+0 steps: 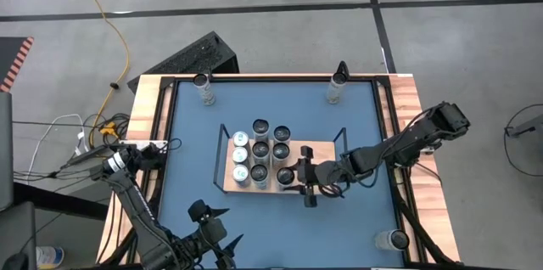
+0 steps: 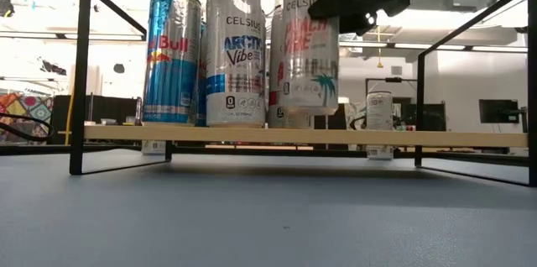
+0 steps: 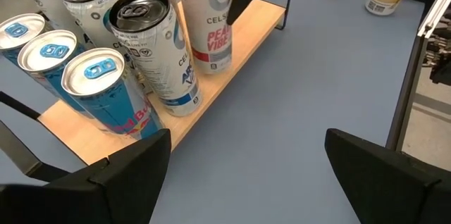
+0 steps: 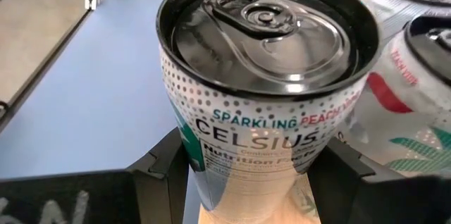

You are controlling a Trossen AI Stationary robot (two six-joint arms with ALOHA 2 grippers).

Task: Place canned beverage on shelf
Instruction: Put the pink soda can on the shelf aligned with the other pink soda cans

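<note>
Right wrist view: closest to the lens stands a Celsius peach can (image 4: 261, 104), upright, its dark fingers (image 4: 158, 175) pressed to either side of the upper body, so the right gripper (image 1: 304, 182) is closed partway around it and has hold of it. Below the can a strip of light wood shows, the shelf (image 1: 322, 155), and just beside it are two more Celsius cans (image 4: 409, 76).

From the table-level camera the held can hangs a little above the shelf board, its base not touching the wood, while the neighbouring Arctic Vibe can (image 2: 236, 49) and the Red Bull can (image 2: 171, 57) rest on the board. The gripper's dark bulk sits at the top of the held can.

From above, the shelf lies in the middle of the blue table (image 1: 195, 143), with about eight cans grouped at the end away from the right arm; the held can is at the edge of that group nearest the bare half of the board. The left gripper (image 1: 208, 223) waits at the table's near edge, well apart from the shelf, its fingers spread wide and empty. Farther off, single cans stand near three corners of the table (image 1: 204, 88).
</note>
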